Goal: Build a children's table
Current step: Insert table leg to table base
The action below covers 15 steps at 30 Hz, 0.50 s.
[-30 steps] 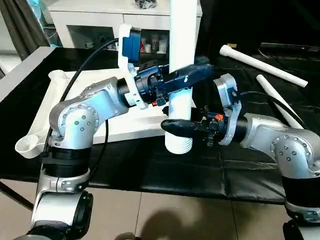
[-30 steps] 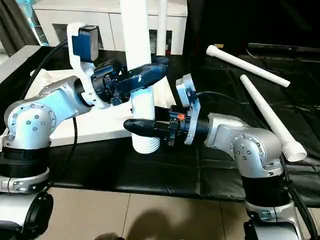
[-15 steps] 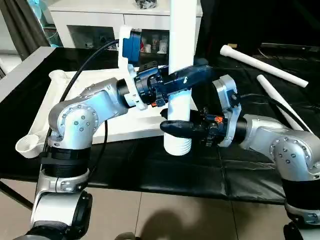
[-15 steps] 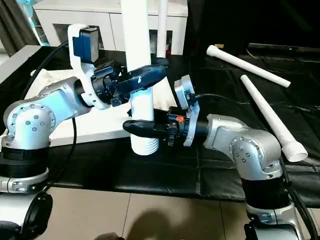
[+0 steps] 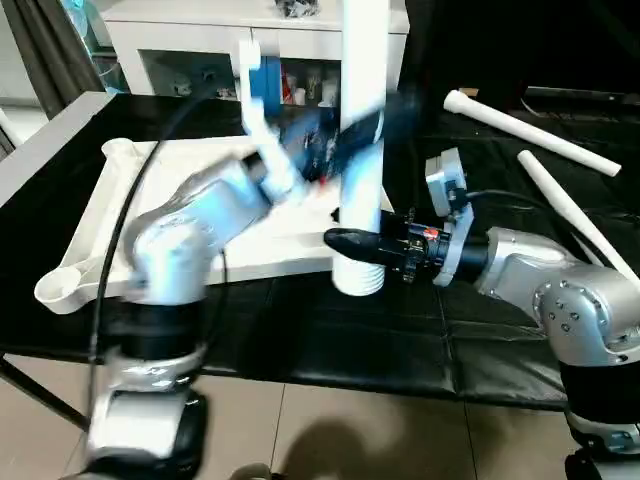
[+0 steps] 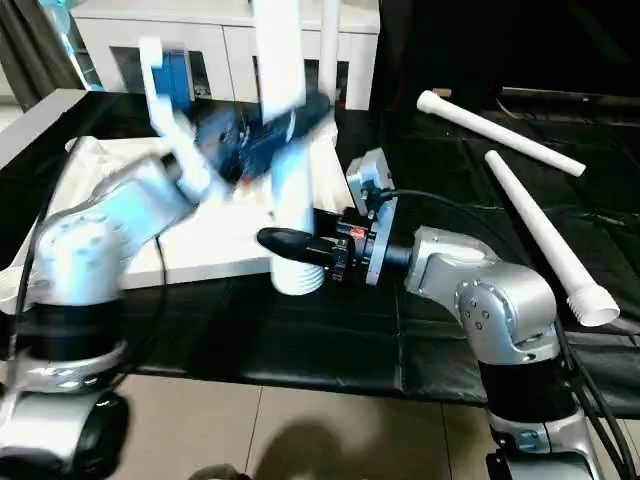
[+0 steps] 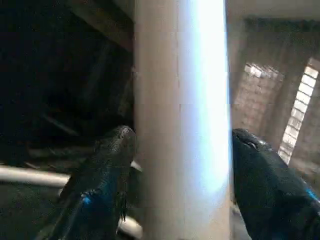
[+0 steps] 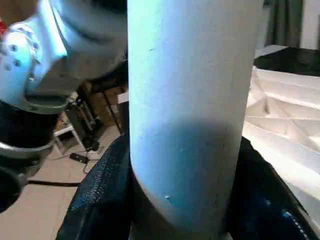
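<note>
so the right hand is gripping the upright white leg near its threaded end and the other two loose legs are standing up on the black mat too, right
Not quite. The right hand does grip the upright leg near its threaded end, but the two loose legs are lying flat on the black mat, not standing. The right eye view shows this.

white cabinet (image 5: 200,35) with glass doors at the back, small things on its shelves behind the glass, black mat (image 5: 330,335) on top of the work table, pale tiled floor (image 5: 330,430) below, grey curtain (image 5: 45,45) at the far left
</note>
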### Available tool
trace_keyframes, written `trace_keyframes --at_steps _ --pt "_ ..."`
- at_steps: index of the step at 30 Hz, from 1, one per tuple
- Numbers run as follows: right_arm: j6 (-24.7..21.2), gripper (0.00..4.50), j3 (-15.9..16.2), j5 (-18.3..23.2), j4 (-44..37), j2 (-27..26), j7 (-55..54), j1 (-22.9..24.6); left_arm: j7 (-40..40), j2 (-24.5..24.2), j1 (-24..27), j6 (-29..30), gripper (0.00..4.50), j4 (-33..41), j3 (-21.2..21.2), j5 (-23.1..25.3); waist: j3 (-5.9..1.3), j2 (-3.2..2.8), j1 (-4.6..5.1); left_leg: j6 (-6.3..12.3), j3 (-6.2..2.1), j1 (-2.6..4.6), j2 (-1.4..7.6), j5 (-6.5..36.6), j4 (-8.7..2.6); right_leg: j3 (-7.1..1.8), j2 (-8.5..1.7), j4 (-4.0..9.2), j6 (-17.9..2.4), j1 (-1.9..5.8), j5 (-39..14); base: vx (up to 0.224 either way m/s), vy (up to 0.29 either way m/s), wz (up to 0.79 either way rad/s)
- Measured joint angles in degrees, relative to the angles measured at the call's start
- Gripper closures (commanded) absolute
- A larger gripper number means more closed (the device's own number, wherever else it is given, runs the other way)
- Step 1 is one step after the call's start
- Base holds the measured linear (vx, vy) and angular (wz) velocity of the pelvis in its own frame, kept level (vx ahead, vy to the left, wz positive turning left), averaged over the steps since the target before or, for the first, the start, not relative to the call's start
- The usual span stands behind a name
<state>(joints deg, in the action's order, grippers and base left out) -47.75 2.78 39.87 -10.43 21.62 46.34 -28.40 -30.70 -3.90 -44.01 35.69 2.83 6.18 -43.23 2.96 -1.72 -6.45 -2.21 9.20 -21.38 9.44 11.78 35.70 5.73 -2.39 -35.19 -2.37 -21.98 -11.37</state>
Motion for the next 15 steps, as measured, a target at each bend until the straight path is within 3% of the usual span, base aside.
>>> trace_keyframes --at_steps 3,8,15 --pt "0.09 2.55 -0.33 -0.85 0.54 -0.04 -2.03 0.09 5.7 1.24 -1.52 -2.61 1.19 -1.59 -0.36 4.19 0.0 0.0 0.03 0.01 0.0 0.0 0.0 0.0 0.0 0.0 0.0 0.0 0.01 0.0 0.01 0.0 0.0 0.0" --pt "0.45 2.55 0.11 -2.12 0.49 -0.13 -2.2 0.79 6.15 0.57 -1.93 0.09 1.19 -2.12 0.07 2.96 0.0 0.0 0.09 0.0 0.0 -0.02 0.01 0.0 0.0 0.0 0.01 0.0 0.01 -0.04 0.0 0.0 0.0 0.0" --pt "1.7 2.55 1.2 -4.1 0.47 -0.17 -3.41 0.89 7.46 0.86 -1.22 2.84 1.85 -0.83 0.25 1.76 0.0 0.0 -0.01 0.01 0.01 -0.03 0.01 0.0 0.0 0.0 -0.01 -0.02 0.0 -0.04 0.01 0.0 0.0 0.0"
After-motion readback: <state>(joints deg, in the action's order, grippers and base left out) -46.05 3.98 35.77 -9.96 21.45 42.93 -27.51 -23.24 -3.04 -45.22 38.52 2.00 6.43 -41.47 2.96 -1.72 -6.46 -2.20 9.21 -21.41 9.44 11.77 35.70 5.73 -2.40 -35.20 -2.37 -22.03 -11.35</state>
